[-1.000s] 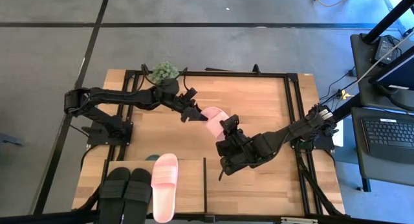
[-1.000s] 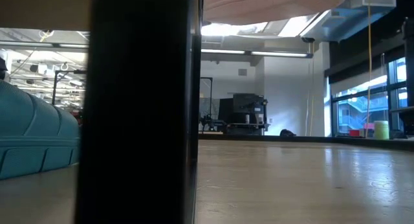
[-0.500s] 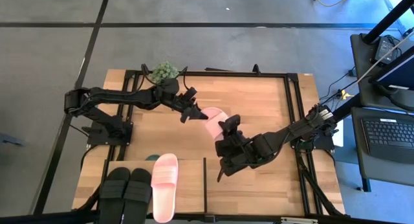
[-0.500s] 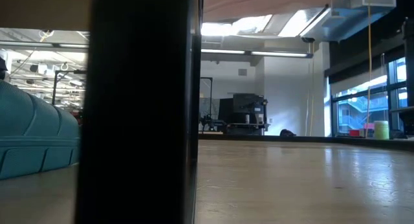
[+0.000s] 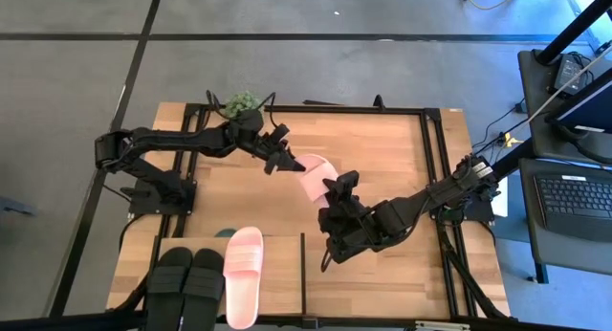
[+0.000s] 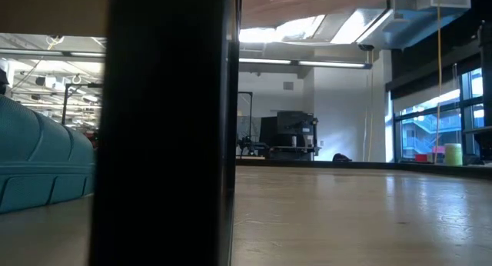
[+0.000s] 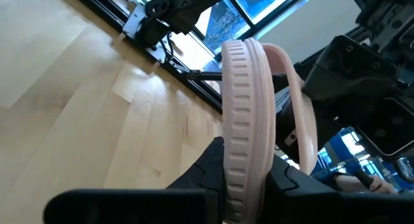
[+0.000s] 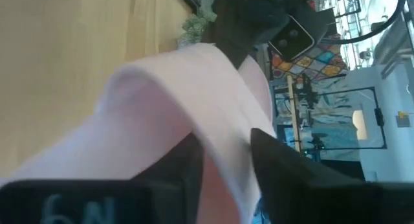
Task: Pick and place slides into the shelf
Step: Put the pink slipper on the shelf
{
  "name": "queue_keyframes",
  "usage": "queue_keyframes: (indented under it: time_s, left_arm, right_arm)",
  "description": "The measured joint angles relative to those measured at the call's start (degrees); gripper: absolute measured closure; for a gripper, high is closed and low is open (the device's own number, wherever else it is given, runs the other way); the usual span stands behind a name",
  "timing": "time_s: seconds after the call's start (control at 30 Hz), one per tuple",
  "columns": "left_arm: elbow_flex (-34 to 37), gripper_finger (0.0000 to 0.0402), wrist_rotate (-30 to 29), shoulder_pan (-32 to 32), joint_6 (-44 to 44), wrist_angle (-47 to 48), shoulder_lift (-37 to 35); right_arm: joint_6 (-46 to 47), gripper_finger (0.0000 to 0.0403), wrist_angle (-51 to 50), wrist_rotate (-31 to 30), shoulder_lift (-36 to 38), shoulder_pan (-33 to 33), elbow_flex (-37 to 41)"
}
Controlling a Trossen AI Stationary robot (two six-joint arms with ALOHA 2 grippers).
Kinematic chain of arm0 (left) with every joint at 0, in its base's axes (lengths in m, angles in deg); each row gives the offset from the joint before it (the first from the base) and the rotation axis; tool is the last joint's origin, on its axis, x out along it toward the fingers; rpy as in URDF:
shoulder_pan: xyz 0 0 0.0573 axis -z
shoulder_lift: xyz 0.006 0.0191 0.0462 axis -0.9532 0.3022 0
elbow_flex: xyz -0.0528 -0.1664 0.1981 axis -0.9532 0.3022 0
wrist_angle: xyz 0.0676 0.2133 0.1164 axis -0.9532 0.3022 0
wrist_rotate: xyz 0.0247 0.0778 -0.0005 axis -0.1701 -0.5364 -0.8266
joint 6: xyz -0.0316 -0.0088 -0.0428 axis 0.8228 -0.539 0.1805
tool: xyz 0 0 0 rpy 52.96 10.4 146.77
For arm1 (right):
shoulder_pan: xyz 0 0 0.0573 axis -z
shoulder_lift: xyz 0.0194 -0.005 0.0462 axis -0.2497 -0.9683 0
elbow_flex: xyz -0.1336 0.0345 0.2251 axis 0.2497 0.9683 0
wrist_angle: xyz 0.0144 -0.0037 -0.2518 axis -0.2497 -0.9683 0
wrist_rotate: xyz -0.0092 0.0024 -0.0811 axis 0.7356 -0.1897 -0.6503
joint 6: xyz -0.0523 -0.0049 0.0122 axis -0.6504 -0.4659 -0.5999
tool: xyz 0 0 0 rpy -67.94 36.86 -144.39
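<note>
A light pink rubber slide sandal [image 5: 313,175] is held in the air above the middle of the pale wooden tabletop [image 5: 382,149], gripped by the left gripper as the right one lets go. The left gripper [image 5: 289,164] is clamped on one edge of it; in the left wrist view the ribbed, moulded rim of the sole [image 7: 240,120] is seen squeezed between the two dark fingers [image 7: 200,179], with the smooth wide strap [image 7: 299,120] arching off to one side. The right gripper [image 5: 332,197] is opening to let go of the opposite end, and in the right wrist view the matte pink rubber [image 8: 162,114] is still between its fingers.

On the low light-wood shelf [image 5: 277,250] at the table's near edge, the matching light pink slide [image 5: 244,275] is laid flat on the top board, just beside a pair of black rubber slides [image 5: 187,285] set side by side. A dark green slide [image 5: 225,233] is partly seen under the board's far edge. A small green potted plant [image 5: 243,103] is stood at the table's far edge.
</note>
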Motion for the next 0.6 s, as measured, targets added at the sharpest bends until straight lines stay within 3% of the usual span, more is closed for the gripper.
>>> queue_keyframes:
  time_s: [0.33, 0.5, 0.6]
  left_arm:
    - [0.0, 0.0367, 4.93, -2.87, 0.86, -0.05, -0.33]
    - [0.0, 0.0368, 9.33, -4.62, 2.19, -0.25, -0.7]
    - [-0.05, 0.0367, 15.08, -6.5, 4.17, -0.43, -1.64]
  right_arm:
    - [0.4, 0.0117, -0.75, 0.18, 0.06, -1.96, 0.0]
    - [3.07, 0.0088, -3.46, 0.01, 1.38, -7.09, 0.0]
    - [7.75, 0.0086, -4.09, 0.18, 3.03, -10.12, 0.0]
